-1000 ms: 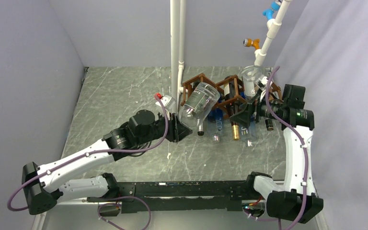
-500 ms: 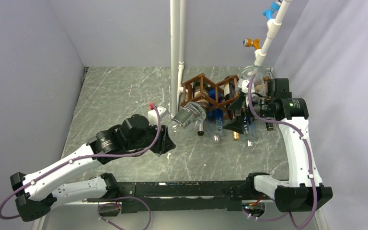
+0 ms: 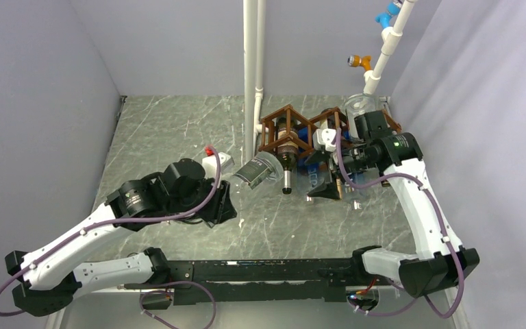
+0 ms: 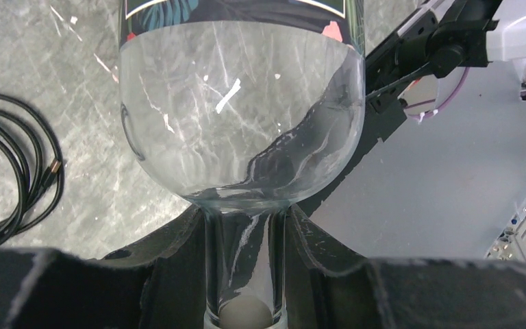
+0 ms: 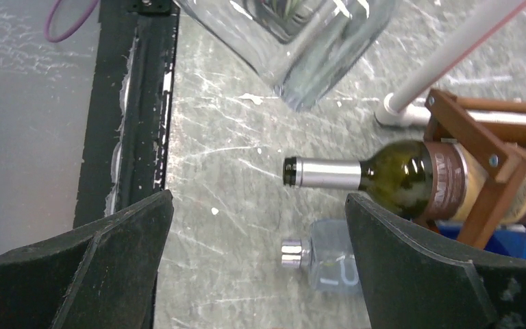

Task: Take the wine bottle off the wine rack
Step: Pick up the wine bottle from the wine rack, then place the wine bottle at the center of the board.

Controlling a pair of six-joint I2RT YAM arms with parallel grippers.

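A clear glass wine bottle with a dark patterned label hangs to the left of the brown wine rack, apart from it. My left gripper is shut on its neck, which sits between the black fingers; its rounded shoulder fills the left wrist view. A dark green bottle with a silver capsule still lies in the rack. My right gripper is open in front of the rack, above a small clear bottle lying on the table.
A white pipe stands just left of the rack's left end. A second pipe with orange and blue valves runs up at the back right. Blue parts and more bottles lie under the rack. A black cable coils on the marble table.
My left arm has drawn back toward the near left, carrying the clear bottle farther from the rack. My right arm has swung left across the rack's front, jaws still wide.
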